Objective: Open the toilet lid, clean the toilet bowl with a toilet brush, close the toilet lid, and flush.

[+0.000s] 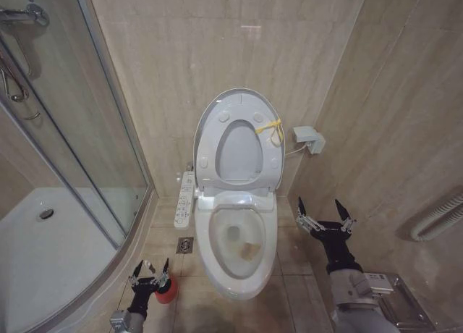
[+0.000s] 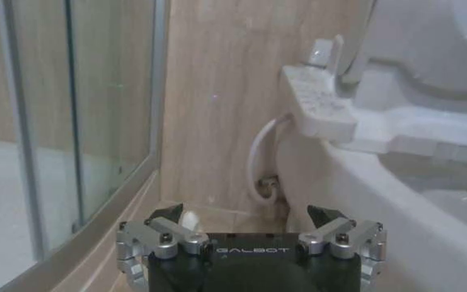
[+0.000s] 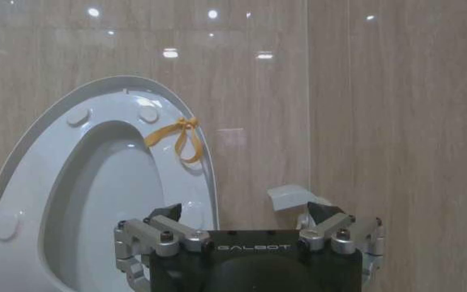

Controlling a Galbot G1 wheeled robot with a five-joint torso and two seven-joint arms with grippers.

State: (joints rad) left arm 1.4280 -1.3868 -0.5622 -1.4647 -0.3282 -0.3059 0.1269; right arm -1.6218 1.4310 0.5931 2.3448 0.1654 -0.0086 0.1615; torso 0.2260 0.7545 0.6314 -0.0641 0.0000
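The toilet lid (image 1: 239, 156) stands raised against the back wall, a yellow tie (image 1: 273, 128) at its edge, with the ring seat (image 1: 206, 141) also up in front of it. Below, the toilet bowl (image 1: 235, 275) lies uncovered, with water and a brownish patch inside. On the floor left of the bowl sits the red cup (image 1: 166, 295) of the toilet brush. My left gripper (image 1: 150, 268) hangs open just above it, and a small white tip (image 2: 189, 218) shows beside one finger. My right gripper (image 1: 324, 216) is open in the air to the right of the bowl, facing the lid (image 3: 95, 201).
A curved glass shower screen (image 1: 87, 130) and white tray (image 1: 43, 260) fill the left. The button panel (image 1: 186, 200) runs along the bowl's left side, with a floor drain (image 1: 185, 245) below it. A white box (image 1: 309, 139) hangs on the right wall, and a hose (image 2: 258, 164) runs behind the bowl.
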